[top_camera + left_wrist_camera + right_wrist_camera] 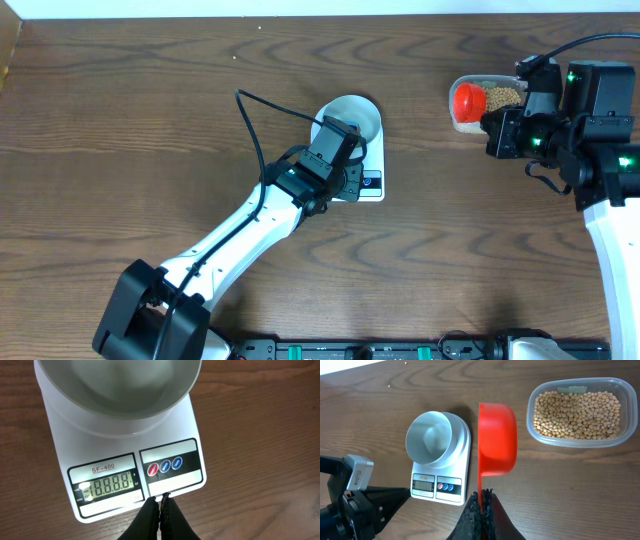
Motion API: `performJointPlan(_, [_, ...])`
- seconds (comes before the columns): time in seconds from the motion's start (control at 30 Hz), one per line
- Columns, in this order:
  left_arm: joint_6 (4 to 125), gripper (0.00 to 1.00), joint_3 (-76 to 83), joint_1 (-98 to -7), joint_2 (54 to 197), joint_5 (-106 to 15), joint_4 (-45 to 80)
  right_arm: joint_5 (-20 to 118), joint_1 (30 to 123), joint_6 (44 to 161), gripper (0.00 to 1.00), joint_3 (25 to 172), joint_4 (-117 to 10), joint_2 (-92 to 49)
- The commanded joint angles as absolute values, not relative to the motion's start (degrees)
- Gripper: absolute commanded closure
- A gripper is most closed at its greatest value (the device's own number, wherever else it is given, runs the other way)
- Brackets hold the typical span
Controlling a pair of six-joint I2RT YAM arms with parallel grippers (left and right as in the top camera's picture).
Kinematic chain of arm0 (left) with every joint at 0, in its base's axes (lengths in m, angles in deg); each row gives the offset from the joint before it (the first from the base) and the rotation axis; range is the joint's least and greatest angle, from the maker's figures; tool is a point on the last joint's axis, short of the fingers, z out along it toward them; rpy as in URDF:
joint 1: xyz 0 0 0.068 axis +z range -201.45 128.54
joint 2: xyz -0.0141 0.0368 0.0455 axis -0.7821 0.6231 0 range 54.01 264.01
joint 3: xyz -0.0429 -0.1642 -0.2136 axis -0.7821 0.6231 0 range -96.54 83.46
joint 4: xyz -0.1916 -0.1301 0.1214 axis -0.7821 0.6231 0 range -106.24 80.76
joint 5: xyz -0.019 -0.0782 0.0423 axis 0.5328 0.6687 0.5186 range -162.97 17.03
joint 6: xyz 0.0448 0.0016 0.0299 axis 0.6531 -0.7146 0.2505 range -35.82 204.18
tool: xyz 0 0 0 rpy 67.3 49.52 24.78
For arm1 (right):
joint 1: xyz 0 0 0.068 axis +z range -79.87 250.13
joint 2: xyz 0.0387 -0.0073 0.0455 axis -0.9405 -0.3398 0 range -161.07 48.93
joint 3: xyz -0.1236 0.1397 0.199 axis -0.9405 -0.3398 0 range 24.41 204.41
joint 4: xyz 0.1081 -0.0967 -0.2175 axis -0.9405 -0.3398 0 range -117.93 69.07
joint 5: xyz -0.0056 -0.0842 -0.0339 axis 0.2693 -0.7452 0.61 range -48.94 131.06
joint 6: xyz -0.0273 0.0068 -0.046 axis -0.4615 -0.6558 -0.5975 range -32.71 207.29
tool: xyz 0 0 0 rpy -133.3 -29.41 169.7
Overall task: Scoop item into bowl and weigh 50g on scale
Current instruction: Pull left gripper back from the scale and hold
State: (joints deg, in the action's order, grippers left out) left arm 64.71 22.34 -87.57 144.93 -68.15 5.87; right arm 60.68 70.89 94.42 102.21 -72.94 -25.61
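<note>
Counter (120, 130) – dark wood grain; its pale far edge runs along the top of the overhead view. A wide stretch of wood lies open on the left arm's side of the scale (172, 430), and a narrower band separates the scale from the clear plastic tub (531, 420), which sits near the far edge.

Scale: flat, white, rounded corners, label "SF-400" above the LCD. The display is lit and reads "8888". One red and two blue buttons sit beside it; their lettering is too small to read.

White bowl (165, 400) stands on the scale's platform, pale inside, no beans in it.

Soybeans (577, 415) – small, round, tan-yellow, a loose layer filling the tub, well apart from the bowl.

Left gripper (160, 502): fingers together, nothing between them, tips at the scale's front edge just below the button panel; contact cannot be told.

Right gripper (483, 496): clamped on the handle of a red scoop (497, 435). From overhead, the scoop's cup overlaps the tub end nearest the scale.
</note>
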Motion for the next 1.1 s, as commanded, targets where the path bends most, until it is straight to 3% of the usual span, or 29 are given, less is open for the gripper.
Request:
performJointPlan(0.0, [65.5,0.93,22.0,-87.4,145.0,-67.6,6.0,60.5,70.7,93.9,0.99,101.9,-72.9,-25.5])
performJointPlan(0.57, [71.5,0.93,22.0,-83.8,144.0,-67.6,13.6,60.4,70.7,93.7,0.99,101.9,-73.0,-25.5])
performJointPlan(1.07, [76.2,0.93,21.9,-83.1,127.1,-67.7,21.9,60.5,70.7,93.4,0.99,101.9,-72.6,-25.5])
